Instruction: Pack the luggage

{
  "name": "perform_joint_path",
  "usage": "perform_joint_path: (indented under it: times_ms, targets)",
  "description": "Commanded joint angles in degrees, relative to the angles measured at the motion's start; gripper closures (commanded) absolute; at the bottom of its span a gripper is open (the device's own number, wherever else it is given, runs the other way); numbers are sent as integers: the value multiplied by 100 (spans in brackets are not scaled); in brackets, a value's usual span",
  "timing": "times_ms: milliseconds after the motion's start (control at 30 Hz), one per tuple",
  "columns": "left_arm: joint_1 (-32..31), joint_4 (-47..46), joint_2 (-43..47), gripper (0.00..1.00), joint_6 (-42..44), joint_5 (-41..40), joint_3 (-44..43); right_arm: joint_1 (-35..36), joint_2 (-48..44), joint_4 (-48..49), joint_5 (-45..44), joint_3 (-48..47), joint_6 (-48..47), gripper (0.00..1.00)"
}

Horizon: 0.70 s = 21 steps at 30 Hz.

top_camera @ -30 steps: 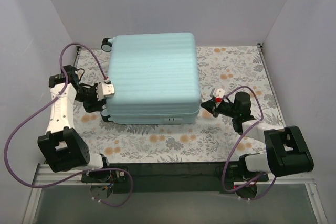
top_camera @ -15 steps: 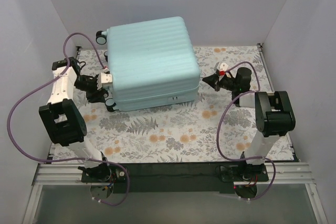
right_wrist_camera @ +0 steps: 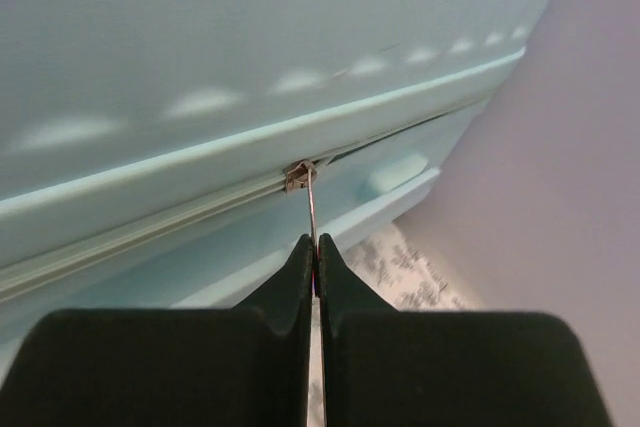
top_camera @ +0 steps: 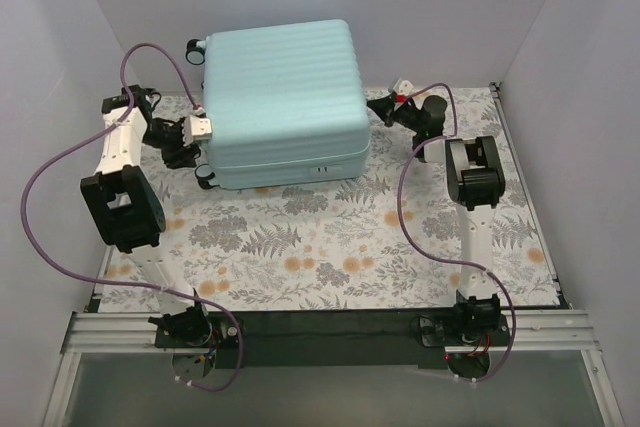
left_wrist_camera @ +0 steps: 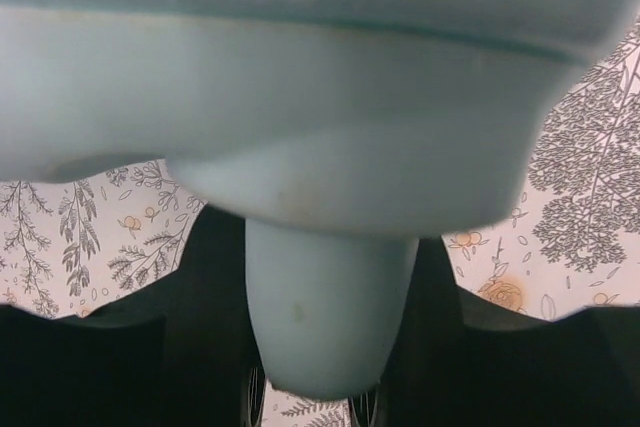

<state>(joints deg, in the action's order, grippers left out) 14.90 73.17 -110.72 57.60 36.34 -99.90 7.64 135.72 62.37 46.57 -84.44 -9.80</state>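
Note:
The luggage (top_camera: 280, 97), pale mint and ribbed, lies flat and closed at the back of the table. My left gripper (top_camera: 203, 130) is at its left side. In the left wrist view its black fingers (left_wrist_camera: 200, 327) are closed on both sides of a rounded mint foot (left_wrist_camera: 330, 307) that sticks out from the luggage shell (left_wrist_camera: 300, 67). My right gripper (top_camera: 378, 109) is at the luggage's right side. In the right wrist view it (right_wrist_camera: 316, 247) is shut on the thin metal zipper pull (right_wrist_camera: 312, 209), which hangs from the slider (right_wrist_camera: 299, 175) on the zip seam.
The table has a floral cloth (top_camera: 330, 247). Grey walls stand close behind and beside the luggage. Black wheels (top_camera: 196, 48) (top_camera: 208, 177) show at its left corners, one near my left gripper. Purple cables loop from both arms.
The luggage has slid toward the back wall and turned a little. Both arms have reached further back. My right gripper went from the front right corner along the right side to about its middle.

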Motion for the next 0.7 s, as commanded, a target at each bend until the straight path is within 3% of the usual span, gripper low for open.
perform_joint_path:
  times_ms: [0,167,200,267,300,367,433,467,533,600,667]
  targets:
    - [-118,-1164,-758,100,-442,-760,-47,9,673,637,-1070,-1571,338,99]
    - [-285,-1445,-1039,100,-978,-742,-468,317,2553,-134,-1781,-4294,339,99]
    - [-312,-1480,-1179,100,-1101,-690,-582,361,2843,-259,-1878,-5205,286,99]
    - [-364,-1646,-1320,100,-1573,-620,-820,528,3337,-60,-1915,-5573,111,99]
    - [-373,-1787,-1382,100,-1847,-593,-986,563,3295,107,-1854,-5078,101,99]
    - [-391,-2469,-1426,77,-2496,-549,-1058,651,2708,781,-1626,-4164,102,99]
    - [-347,-2972,-1304,51,-3673,-514,-1076,712,2155,1232,-1432,-3005,119,99]
    - [-312,-3332,-1251,44,-4121,-435,-1067,721,2004,1564,-1222,-2712,232,99]
    - [-154,-3536,-1058,22,-5089,-93,-954,774,1573,1734,-1097,-2008,339,99]
    - [-57,-4080,-585,19,-5853,163,-682,818,1318,1945,-931,-1621,374,99]
    - [83,-4772,81,18,-7136,198,-59,888,992,2112,-773,-1095,391,99]
